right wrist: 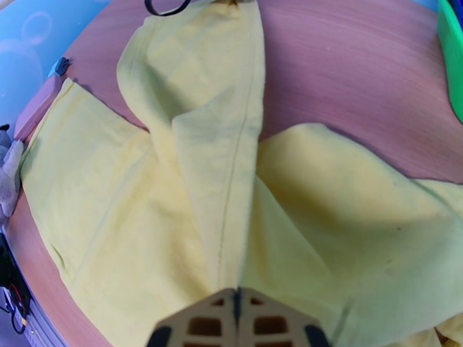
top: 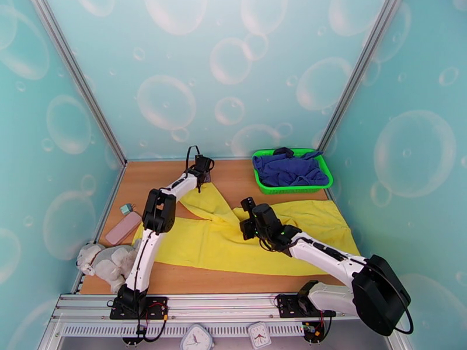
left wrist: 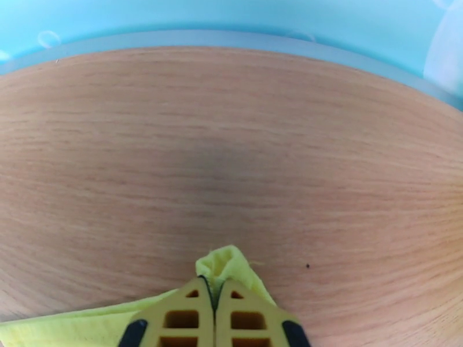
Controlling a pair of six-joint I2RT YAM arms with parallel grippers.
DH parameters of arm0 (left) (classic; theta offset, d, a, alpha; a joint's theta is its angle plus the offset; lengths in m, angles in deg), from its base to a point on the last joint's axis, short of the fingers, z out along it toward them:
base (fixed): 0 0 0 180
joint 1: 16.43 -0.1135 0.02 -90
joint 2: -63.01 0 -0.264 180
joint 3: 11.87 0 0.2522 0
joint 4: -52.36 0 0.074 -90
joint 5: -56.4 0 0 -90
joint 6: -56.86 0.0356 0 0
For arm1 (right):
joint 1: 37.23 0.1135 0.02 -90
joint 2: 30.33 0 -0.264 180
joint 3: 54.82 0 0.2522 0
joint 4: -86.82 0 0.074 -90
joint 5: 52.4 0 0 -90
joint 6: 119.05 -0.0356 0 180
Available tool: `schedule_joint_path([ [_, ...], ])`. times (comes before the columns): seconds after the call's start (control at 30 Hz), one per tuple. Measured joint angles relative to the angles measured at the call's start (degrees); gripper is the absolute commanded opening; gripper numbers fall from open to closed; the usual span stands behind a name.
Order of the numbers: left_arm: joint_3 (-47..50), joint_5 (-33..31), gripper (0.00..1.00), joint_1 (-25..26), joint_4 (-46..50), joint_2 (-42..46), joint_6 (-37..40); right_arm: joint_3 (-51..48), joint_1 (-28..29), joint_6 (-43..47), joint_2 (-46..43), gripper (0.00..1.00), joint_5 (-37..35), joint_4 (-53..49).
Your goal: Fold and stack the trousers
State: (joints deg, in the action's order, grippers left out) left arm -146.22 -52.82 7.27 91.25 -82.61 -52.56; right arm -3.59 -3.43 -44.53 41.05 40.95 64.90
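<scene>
The trousers (top: 204, 246) are showing thin, matt yellow cloth, softly creased. The table (left wrist: 231, 140) beneath the trousers is presenting smooth, matt wood grain. The basket (top: 292, 188) beyond the trousers is showing glossy green plastic.

**A bubble-print booth around a wooden tabletop**

I am looking into a small booth closed on three sides. The back wall (top: 233, 65), the left wall (top: 35, 147) and the right wall (top: 408, 147) are turquoise panels printed with pale soap bubbles. A slanting aluminium post (top: 76, 77) marks the left corner and a second post (top: 362, 65) marks the right one. The booth's floor is a table (top: 152, 173) with a light wood-grain top. Through the left wrist camera I see a pale grey strip (left wrist: 231, 39) along its far edge, under the wall. A grey metal rail (top: 233, 301) crosses the near edge. The light is soft and even, and shadows on the wood are faint.
</scene>
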Motion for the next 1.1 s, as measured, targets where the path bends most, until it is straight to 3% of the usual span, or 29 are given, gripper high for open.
schedule_joint_path([
  [0.3,16.28,11.45,0.00,-4.28,-4.83,10.56,-1.90,1.03,-2.84,-0.07,0.39,0.00,1.70,-0.33],
  [0.6,16.57,15.65,0.00,-7.93,-6.47,13.07,-1.31,6.34,-4.31,1.62,6.73,0.00,4.13,0.24],
  [0.87,10.82,21.99,0.00,-14.60,-11.19,13.09,0.72,23.17,-9.18,4.72,21.24,0.00,5.95,0.20],
  [1.0,11.26,27.28,0.00,-20.00,-20.17,14.10,1.49,34.60,-11.21,7.19,28.11,0.00,4.72,-0.83],
  [1.1,16.94,30.95,0.00,-23.39,-30.42,18.82,1.36,38.97,-11.02,9.03,29.68,0.00,1.14,-0.94],
])
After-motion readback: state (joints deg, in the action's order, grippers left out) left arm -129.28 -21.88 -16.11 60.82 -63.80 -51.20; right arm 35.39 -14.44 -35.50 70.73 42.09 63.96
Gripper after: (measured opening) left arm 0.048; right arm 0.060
